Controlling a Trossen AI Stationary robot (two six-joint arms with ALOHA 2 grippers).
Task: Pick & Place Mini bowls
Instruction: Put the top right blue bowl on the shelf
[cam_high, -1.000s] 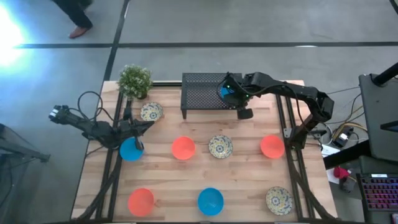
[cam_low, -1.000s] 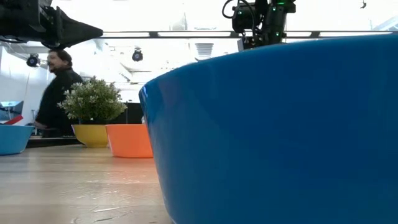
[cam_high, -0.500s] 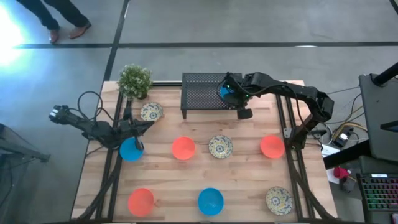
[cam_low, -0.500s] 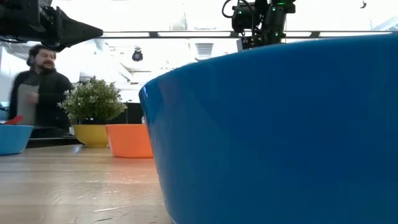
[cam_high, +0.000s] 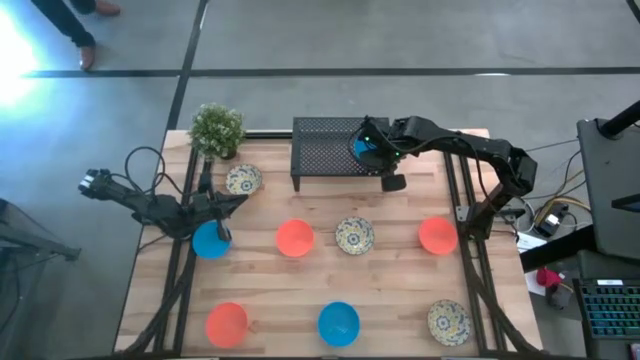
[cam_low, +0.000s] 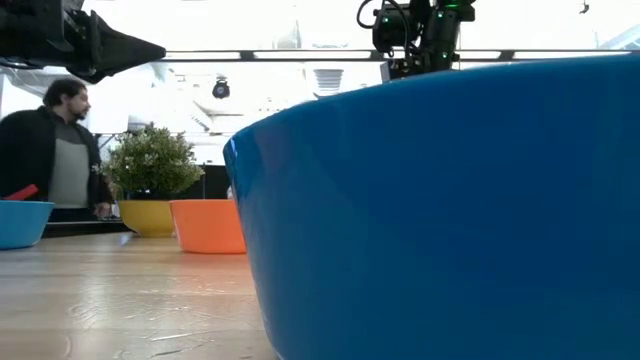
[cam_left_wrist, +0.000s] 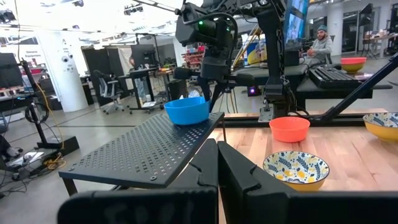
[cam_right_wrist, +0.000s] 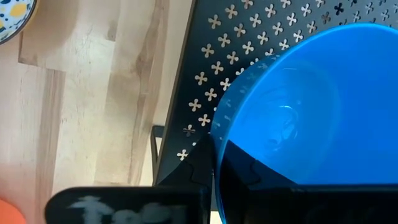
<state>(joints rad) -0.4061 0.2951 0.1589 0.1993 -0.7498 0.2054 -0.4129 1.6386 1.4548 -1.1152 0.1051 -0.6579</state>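
Observation:
Nine mini bowls show in the high view. One blue bowl (cam_high: 362, 150) is on the black mesh rack (cam_high: 325, 148), near its right end, and my right gripper (cam_high: 374, 152) is shut on it. On the table stand the patterned bowls (cam_high: 243, 180), (cam_high: 354, 235), (cam_high: 449, 321), the orange-red bowls (cam_high: 294, 238), (cam_high: 437, 235), (cam_high: 227, 323) and the blue bowls (cam_high: 211, 240), (cam_high: 338, 323). My left gripper (cam_high: 236, 200) is shut and empty between a patterned bowl and a blue bowl at the left. My right gripper holds the blue bowl by its rim (cam_right_wrist: 215, 138), with one finger (cam_right_wrist: 249, 171) inside the bowl and one finger (cam_right_wrist: 198, 167) outside. The fingers come from above, pointing down. The bowl is upright, and its base (cam_left_wrist: 186, 121) seems to rest on the rack's top.
A small green potted plant (cam_high: 216, 130) stands at the far left corner, left of the rack. In the low view a blue bowl (cam_low: 440, 210) fills most of the picture. A person (cam_low: 55, 150) stands in the room beyond the table.
Neither arm and no bowl has moved. A person beyond the table's far edge has walked on.

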